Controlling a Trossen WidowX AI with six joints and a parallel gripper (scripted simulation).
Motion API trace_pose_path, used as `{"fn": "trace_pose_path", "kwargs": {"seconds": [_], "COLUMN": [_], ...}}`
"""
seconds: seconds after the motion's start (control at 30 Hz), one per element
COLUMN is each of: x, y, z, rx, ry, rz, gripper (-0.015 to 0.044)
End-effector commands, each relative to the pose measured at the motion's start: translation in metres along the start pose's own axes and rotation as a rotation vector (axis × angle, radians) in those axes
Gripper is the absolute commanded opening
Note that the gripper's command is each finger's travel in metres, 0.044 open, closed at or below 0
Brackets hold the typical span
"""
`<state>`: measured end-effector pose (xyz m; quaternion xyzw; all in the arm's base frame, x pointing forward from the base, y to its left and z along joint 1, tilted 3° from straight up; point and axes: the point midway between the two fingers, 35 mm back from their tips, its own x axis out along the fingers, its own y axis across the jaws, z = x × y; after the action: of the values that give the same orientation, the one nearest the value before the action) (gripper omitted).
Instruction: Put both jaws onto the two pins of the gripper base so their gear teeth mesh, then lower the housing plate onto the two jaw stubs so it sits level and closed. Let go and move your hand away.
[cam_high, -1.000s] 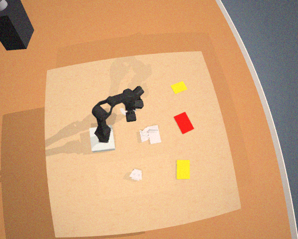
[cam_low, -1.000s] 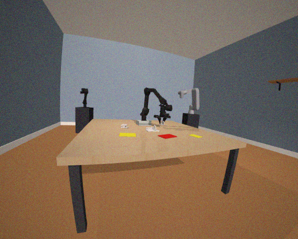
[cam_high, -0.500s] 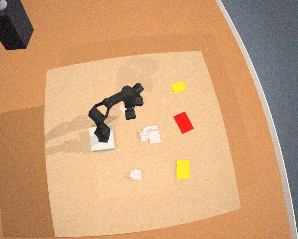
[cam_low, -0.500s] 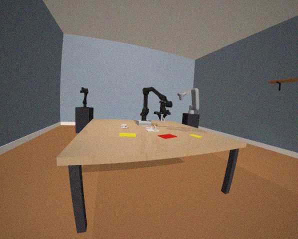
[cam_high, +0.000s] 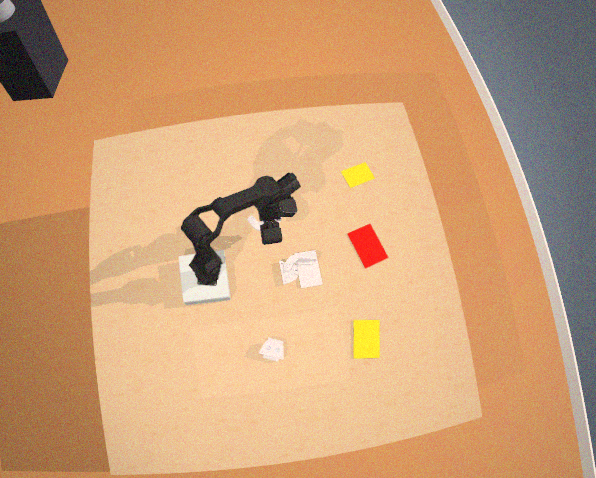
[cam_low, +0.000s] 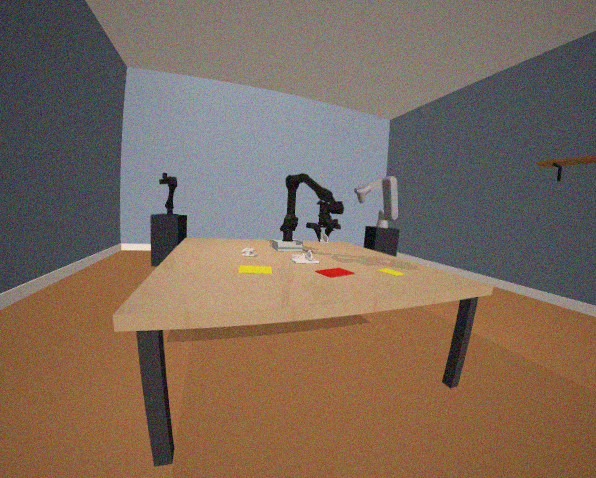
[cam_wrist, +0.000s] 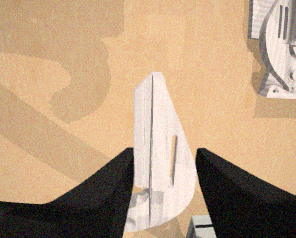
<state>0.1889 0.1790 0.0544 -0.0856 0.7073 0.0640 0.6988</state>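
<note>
One white jaw (cam_high: 254, 222) (cam_low: 325, 238) (cam_wrist: 165, 155) is up off the table (cam_high: 200, 400) (cam_low: 300, 295) (cam_wrist: 210, 60), gripped between the fingers of the gripper (cam_high: 271, 230) (cam_low: 324, 235) (cam_wrist: 166, 155); the gripper base (cam_high: 310, 270) (cam_low: 305, 259) (cam_wrist: 280, 92), another jaw on it, sits nearby!

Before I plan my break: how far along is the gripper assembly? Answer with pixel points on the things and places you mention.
Looks done: one curved, slotted jaw (cam_high: 295, 261) (cam_low: 309, 255) (cam_wrist: 272, 30) seems to be on the white base (cam_high: 311, 276) (cam_low: 300, 260) (cam_wrist: 256, 20); seating unclear.

In hand: the claw (cam_high: 277, 220) (cam_low: 325, 236) (cam_wrist: 166, 155) grips a second slotted jaw (cam_high: 254, 222) (cam_low: 325, 239) (cam_wrist: 162, 125).

Left: fit that jaw and mesh teeth, add the apparent housing plate (cam_high: 272, 349) (cam_low: 249, 252), lying apart, then release and withdraw.
</note>
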Motion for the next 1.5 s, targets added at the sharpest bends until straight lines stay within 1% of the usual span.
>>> {"fn": "trace_pose_path", "kwargs": {"seconds": [0.0,0.77,1.47], "x": [0.0,-0.002,-0.003], "y": [-0.008,-0.06,-0.119], "z": [0.009,0.052,0.08], "rx": [-0.007,-0.046,-0.082], "ry": [0.0,-0.004,-0.006], "rz": [-0.006,-0.009,-0.015], "gripper": [0.0134,0.0134,0.0134]}}
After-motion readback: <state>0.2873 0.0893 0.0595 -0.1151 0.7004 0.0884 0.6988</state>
